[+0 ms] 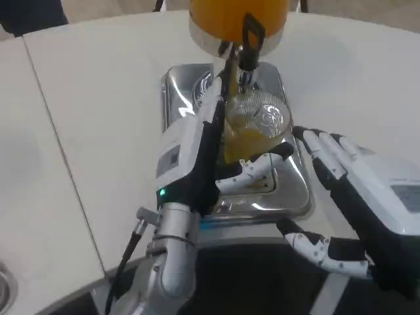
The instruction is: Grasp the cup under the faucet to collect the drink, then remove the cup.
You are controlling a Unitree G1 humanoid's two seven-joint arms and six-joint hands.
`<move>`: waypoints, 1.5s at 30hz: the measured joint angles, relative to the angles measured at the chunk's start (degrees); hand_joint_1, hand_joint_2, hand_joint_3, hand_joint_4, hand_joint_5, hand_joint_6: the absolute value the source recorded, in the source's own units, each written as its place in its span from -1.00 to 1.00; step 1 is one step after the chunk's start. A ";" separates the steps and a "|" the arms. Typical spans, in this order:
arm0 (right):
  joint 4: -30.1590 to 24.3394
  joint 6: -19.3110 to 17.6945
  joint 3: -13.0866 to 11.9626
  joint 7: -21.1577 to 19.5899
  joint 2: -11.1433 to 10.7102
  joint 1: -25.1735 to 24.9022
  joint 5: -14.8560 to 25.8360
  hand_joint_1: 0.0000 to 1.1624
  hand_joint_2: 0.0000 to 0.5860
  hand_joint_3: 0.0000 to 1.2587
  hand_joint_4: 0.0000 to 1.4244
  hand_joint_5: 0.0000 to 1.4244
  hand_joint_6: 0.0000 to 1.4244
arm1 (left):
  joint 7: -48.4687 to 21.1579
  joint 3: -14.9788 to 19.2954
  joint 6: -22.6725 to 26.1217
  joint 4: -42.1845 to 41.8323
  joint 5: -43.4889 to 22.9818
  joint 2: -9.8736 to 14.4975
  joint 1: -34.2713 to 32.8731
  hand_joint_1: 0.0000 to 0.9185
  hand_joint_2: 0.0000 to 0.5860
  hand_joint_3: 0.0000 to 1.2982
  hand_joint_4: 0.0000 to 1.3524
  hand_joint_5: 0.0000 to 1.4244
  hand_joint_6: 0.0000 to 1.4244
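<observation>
A clear cup (257,128) partly filled with orange drink stands on the silver drip tray (292,197) under the black faucet (251,34) of the orange dispenser (236,16). No stream runs down into the cup. My left hand (197,157) is open around the cup: its fingers (213,113) lie along the cup's left side and its thumb (259,169) crosses the front near the base. Over the table to the right of the tray, my right hand (367,197) is open with its fingers spread, apart from the cup.
The white table (98,98) has a seam running diagonally on the left. A silver round object (4,283) sits at the bottom left corner. The dispenser body rises directly behind the cup.
</observation>
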 measured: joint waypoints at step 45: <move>7.68 10.51 2.18 5.18 1.98 -8.71 -4.03 -0.16 0.38 -1.00 -1.00 -1.00 -0.91 | 21.69 -1.08 -5.14 23.28 -0.80 -7.17 -9.36 0.28 -0.86 0.72 0.61 1.00 1.00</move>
